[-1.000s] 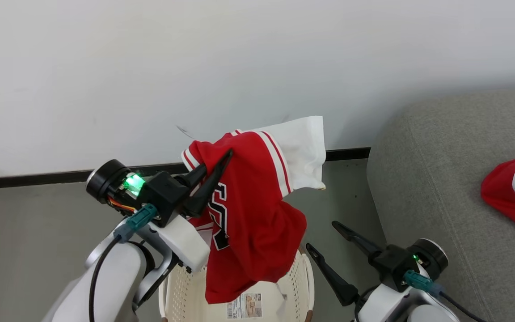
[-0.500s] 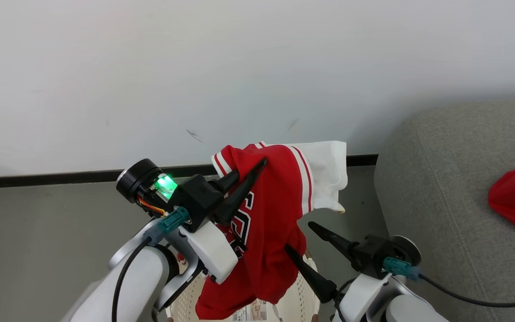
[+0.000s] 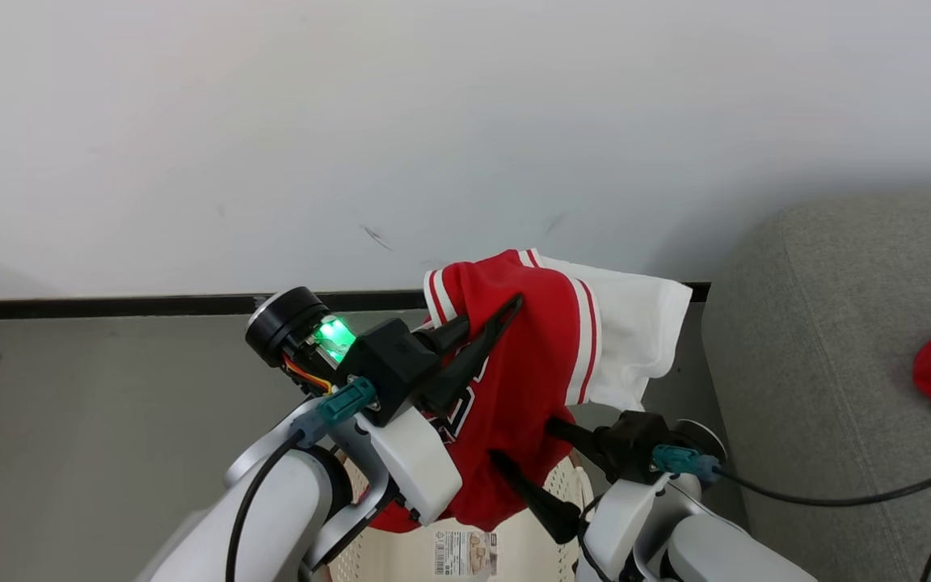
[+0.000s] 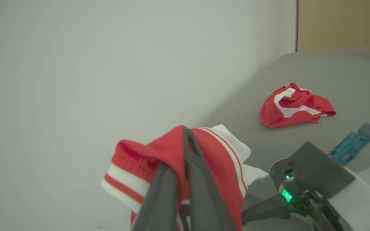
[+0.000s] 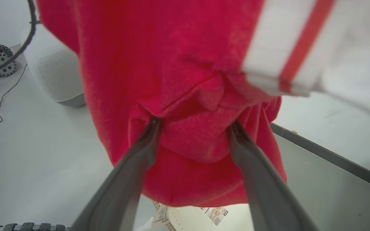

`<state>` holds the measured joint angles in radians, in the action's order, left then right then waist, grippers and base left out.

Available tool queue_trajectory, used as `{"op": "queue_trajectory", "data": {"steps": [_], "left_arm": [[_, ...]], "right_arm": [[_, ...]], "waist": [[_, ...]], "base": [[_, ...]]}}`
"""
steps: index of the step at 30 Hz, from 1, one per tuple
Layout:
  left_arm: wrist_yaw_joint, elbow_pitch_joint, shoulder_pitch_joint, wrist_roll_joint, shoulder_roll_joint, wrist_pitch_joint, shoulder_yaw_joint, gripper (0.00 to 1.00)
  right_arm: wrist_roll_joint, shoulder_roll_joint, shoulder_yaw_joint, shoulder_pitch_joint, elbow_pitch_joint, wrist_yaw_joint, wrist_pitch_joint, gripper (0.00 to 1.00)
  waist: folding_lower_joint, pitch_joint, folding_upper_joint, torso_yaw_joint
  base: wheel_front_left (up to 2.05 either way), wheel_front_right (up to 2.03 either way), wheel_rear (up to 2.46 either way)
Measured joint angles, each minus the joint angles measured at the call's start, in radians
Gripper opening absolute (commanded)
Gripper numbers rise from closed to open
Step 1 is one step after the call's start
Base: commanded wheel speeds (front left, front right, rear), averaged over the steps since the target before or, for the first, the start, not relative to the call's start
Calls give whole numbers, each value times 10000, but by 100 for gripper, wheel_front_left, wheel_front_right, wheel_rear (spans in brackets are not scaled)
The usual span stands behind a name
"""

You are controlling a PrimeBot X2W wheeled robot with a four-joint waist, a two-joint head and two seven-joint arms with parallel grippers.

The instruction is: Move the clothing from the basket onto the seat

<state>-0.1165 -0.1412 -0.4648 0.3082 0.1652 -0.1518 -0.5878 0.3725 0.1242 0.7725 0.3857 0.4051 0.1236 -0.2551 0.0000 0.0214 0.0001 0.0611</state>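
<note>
Head view puts your left tool (image 3: pixel 491 317) mid-frame, clenched on the red jersey (image 3: pixel 538 347); your right tool (image 3: pixel 524 443) gapes just below it, above the basket (image 3: pixel 385 562), with the grey seat (image 3: pixel 821 364) at right.

Grey sofa (image 4: pixel 300 70), set against the wall (image 3: pixel 191 121): one crumpled red garment (image 4: pixel 295 107) with white trim is lying on its seat surface. Grey floor (image 3: pixel 94 404): the cream basket (image 3: pixel 389 559) is standing on it, near the sofa's rounded end.
</note>
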Motion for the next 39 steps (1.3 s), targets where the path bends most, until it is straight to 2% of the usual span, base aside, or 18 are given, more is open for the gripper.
{"op": "queue_trajectory", "data": {"steps": [1, 2, 3, 4, 8, 13, 18, 28, 30, 31, 32, 33, 39], "left_arm": [[-6, -25, -2, 21, -19, -58, -27, 0], [-8, -31, -2, 58, -29, -69, -46, 0], [-6, -40, -2, 82, -33, -71, -50, 0], [-6, -46, -2, 82, -36, -81, -56, 0], [-6, -75, -3, 128, -65, -146, -63, 0], [2, -65, -2, 165, -21, -163, 4, 0], [176, 134, 28, 270, 31, -249, 272, 0], [437, 617, 527, 621, 151, -67, 698, 0], [449, 671, 612, 660, 140, 38, 756, 40], [451, 717, 672, 704, 130, 92, 775, 80], [453, 775, 718, 723, 113, 138, 796, 98], [497, 821, 752, 736, 107, 171, 803, 100], [522, 970, 991, 874, 8, 546, 880, 100]], "right_arm": [[81, -29, 109, 105, 92, 0, 0, 86], [138, -54, 171, 198, 192, 0, 0, 52], [194, -67, 213, 297, 291, 0, 0, 43], [215, -59, 270, 397, 353, 0, 0, 26], [205, -42, 591, 846, 566, 0, 0, 1], [190, -29, 991, 1087, 587, 0, 0, 0], [198, 267, 1239, 1126, 359, 0, 0, 0], [297, 1012, 42, 998, -686, 0, 2, 0], [297, 1141, -305, 851, -890, 0, 2, 0], [295, 1210, -479, 779, -1003, 0, 2, 0], [295, 1279, -658, 708, -1104, 0, 2, 0], [293, 1335, -871, 642, -1187, 0, 2, 0], [125, 1666, -2161, 476, -1751, 0, 2, 0]], "waist": [[0, 2, 0, 29], [0, 4, 0, 55], [0, 6, 0, 80], [0, 8, 0, 104], [0, 11, 0, 187], [0, 1, 0, 221], [0, -10, 0, 114], [0, -39, 0, -279], [0, -48, 0, -376], [0, -52, 0, -425], [0, -56, 0, -475], [0, -59, 0, -526], [0, -77, 0, -851]], "base": [[0, 0, 0], [0, 0, 0], [0, 0, 0], [0, 0, 0], [0, 0, 0], [0, 0, 0], [0, 0, 0], [0, 0, 0], [0, 0, 0], [0, 0, 0], [0, 0, 0], [0, 0, 0], [0, 0, 0]]}}
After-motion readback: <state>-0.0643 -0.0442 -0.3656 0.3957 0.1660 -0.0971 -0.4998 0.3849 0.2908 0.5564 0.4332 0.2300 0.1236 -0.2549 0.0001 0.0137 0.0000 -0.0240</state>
